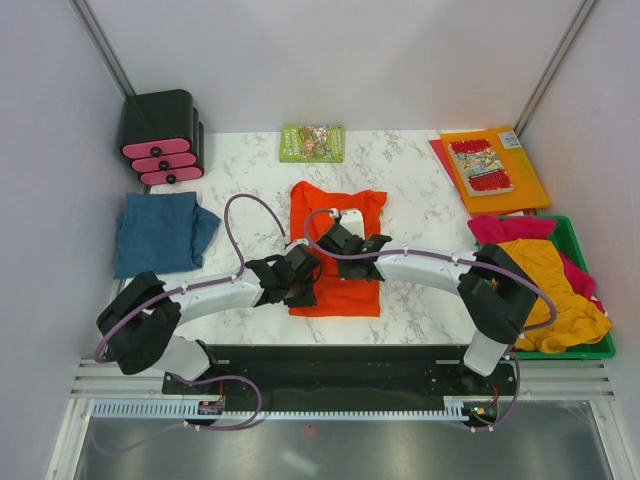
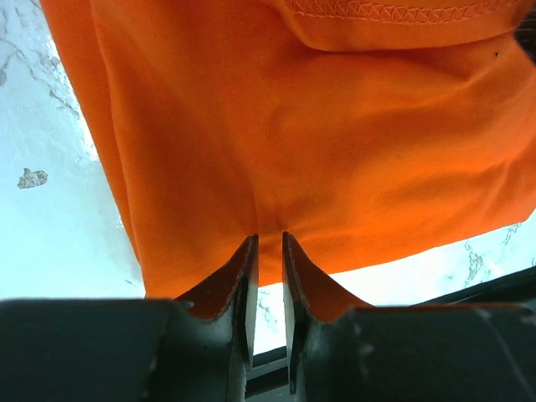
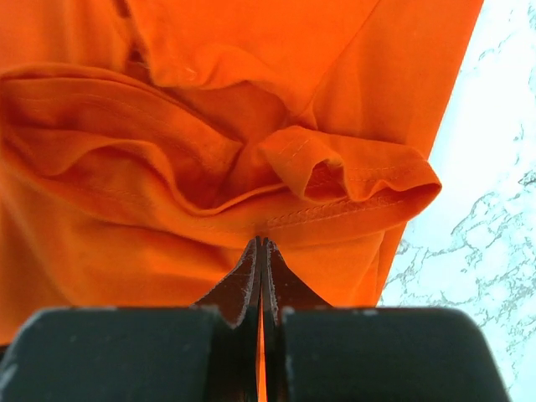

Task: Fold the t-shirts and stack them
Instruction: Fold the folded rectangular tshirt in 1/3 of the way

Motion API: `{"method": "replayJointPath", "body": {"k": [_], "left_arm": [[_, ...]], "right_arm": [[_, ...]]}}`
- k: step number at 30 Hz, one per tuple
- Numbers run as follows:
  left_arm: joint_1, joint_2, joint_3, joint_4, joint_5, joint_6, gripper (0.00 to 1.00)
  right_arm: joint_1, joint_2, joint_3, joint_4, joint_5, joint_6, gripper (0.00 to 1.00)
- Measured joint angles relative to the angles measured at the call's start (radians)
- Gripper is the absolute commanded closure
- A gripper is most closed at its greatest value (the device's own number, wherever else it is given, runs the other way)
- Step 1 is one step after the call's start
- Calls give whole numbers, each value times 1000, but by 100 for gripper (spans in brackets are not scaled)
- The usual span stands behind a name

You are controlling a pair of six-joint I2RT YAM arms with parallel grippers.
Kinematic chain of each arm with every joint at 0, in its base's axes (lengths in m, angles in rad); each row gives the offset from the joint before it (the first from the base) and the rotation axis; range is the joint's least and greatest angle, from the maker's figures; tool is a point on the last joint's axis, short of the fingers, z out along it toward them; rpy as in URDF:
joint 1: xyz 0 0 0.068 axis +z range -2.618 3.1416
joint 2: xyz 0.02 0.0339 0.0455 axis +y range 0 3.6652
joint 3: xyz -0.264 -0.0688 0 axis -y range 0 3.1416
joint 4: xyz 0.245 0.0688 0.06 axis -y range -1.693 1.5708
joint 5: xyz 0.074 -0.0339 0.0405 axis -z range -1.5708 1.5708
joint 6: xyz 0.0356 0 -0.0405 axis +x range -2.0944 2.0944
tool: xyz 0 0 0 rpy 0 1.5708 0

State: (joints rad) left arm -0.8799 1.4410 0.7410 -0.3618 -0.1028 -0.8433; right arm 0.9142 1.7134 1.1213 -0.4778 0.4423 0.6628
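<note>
The bright orange-red t-shirt (image 1: 336,205) lies partly folded in the middle of the marble table (image 1: 420,170). My left gripper (image 1: 306,282) is at its near left edge. In the left wrist view its jaws (image 2: 270,237) stand a narrow gap apart, with the hem of the shirt (image 2: 318,142) reaching between the tips. My right gripper (image 1: 332,238) is over the shirt's middle and is shut on a bunched fold (image 3: 335,176) of it (image 3: 263,242). A sliver of orange cloth shows between its jaws. A teal-blue t-shirt (image 1: 160,232) lies folded at the left.
A green bin (image 1: 583,262) at the right edge holds mustard-yellow (image 1: 548,280) and magenta-pink (image 1: 505,228) shirts. Behind it lies an orange folder (image 1: 520,175) with a comic book. A green book (image 1: 312,142) and a black drawer unit (image 1: 162,137) stand at the back.
</note>
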Motion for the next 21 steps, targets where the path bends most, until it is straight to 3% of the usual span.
{"method": "replayJointPath", "body": {"k": [10, 21], "left_arm": [[-5, 0, -9, 6, 2, -2, 76], [-16, 0, -37, 17, 4, -9, 77]], "right_arm": [[-58, 119, 42, 2, -9, -13, 100], [-189, 233, 256, 14, -18, -63, 100]]}}
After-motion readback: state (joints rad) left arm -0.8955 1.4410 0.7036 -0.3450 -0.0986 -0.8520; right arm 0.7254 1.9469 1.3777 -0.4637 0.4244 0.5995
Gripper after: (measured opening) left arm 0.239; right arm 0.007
